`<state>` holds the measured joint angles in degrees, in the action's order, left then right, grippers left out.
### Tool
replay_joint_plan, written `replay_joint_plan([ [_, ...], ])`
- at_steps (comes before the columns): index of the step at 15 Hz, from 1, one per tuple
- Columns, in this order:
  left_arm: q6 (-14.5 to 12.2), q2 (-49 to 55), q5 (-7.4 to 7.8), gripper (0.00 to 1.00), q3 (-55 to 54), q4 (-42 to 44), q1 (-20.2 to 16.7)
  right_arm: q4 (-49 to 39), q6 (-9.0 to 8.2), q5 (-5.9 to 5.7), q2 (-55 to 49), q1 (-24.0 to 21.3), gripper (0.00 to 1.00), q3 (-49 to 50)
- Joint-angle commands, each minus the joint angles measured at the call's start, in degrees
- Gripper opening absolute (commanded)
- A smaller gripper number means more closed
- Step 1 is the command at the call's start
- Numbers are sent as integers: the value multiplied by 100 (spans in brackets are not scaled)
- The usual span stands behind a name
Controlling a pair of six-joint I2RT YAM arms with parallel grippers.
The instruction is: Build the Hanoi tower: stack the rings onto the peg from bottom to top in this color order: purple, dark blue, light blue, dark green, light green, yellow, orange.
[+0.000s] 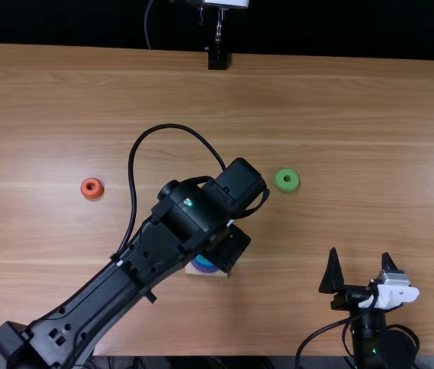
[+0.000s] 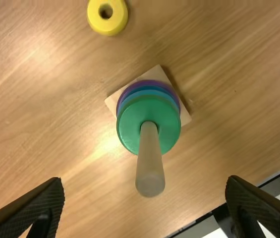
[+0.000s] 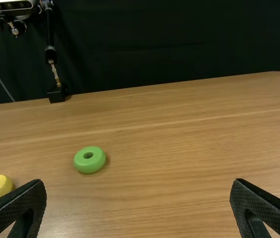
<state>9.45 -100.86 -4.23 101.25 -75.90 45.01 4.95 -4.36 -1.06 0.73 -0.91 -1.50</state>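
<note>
In the top view my left gripper is over the peg's base, whose blue and purple rings show beside it. The left wrist view has the open left gripper around the peg, no ring between its fingers. A dark green ring tops blue and purple rings on the square base; a yellow ring lies apart. My right gripper stands open at lower right; the right wrist view shows that gripper too. A light green ring and an orange ring lie loose.
The left arm and its looping cable span the table from the lower left to the middle. A black stand is at the far edge. In the right wrist view, the yellow ring lies near the light green ring.
</note>
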Motion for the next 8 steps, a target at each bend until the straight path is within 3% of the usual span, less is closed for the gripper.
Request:
replay_joint_plan([
  [1,46,5,-20,100,44,144,-19,123,14,-10,-73,-50,100,62],
  [5,57,664,-31,100,158,1641,-828,123,14,1,-73,-50,100,62],
  [8,57,1666,-94,100,-607,2696,-1856,123,14,-10,-73,-50,100,62],
])
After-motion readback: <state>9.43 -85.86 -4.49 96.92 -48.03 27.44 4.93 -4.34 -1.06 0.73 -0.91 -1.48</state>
